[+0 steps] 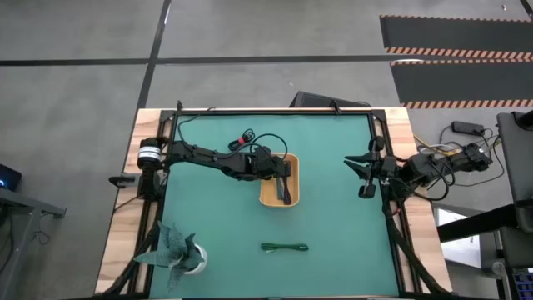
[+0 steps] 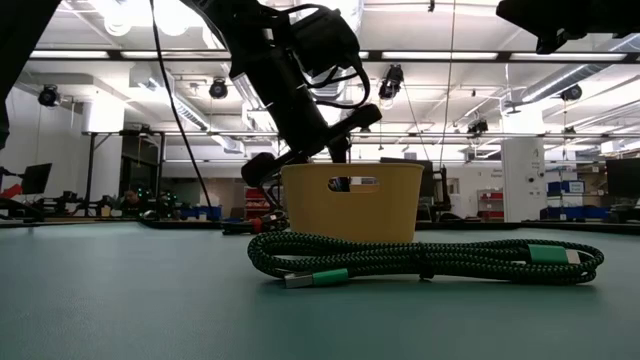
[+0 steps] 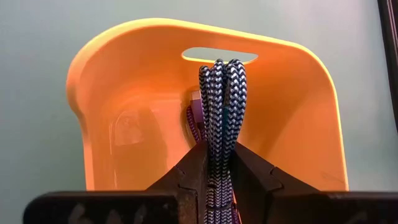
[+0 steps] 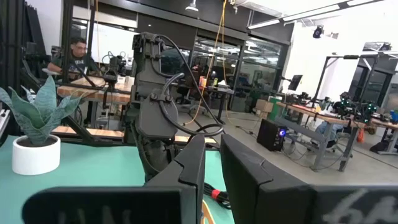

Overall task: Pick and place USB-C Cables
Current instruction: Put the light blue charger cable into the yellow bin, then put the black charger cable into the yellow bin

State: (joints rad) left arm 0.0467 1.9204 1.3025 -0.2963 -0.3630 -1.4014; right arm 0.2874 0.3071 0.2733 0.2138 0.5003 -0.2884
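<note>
At the desk's (image 1: 333, 200) left front corner stands a potted paper plant (image 1: 176, 250), clear of the work. The left gripper (image 3: 216, 163) hangs over the orange tray (image 3: 106, 93) at mid-desk, its fingers (image 3: 186, 171) pinched tight on a blue-and-white braided cable (image 3: 221, 93), probably so the bundle drops inside, where a purple cable (image 3: 194, 119) already lies. A red-and-black cable (image 1: 243, 138) waits behind the tray; the dark green cable (image 1: 284, 247) lies in front. The right gripper (image 1: 366, 171) rests at the right edge, fingers slightly parted, empty. No readable writing shows anywhere.
</note>
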